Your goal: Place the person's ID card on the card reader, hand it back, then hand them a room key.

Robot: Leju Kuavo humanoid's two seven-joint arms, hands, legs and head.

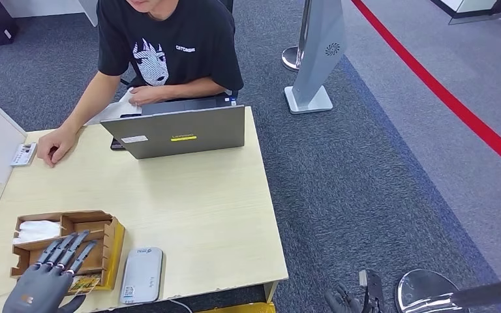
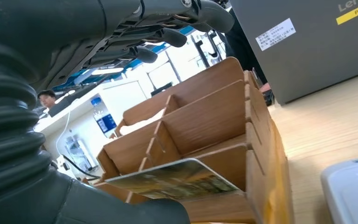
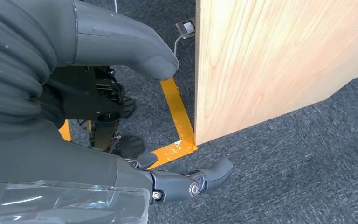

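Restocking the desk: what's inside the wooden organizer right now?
The wooden organizer holds white paper in a back compartment and a picture-printed card in front. The left hand hovers over its near part, hiding what lies beneath.

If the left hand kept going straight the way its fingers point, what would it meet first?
Probably the wooden organizer: the left hand hovers over its near compartments, fingers aimed across it. Height above the dividers is unclear, so it might pass over.

A broad bare stretch of the surface (image 1: 196,195) lies between the laptop (image 1: 179,130) and the wooden organizer (image 1: 101,238). The card reader (image 1: 142,274) sits just beside the organizer, narrowing the near edge. The person's hand (image 1: 55,145) blocks the far left corner.
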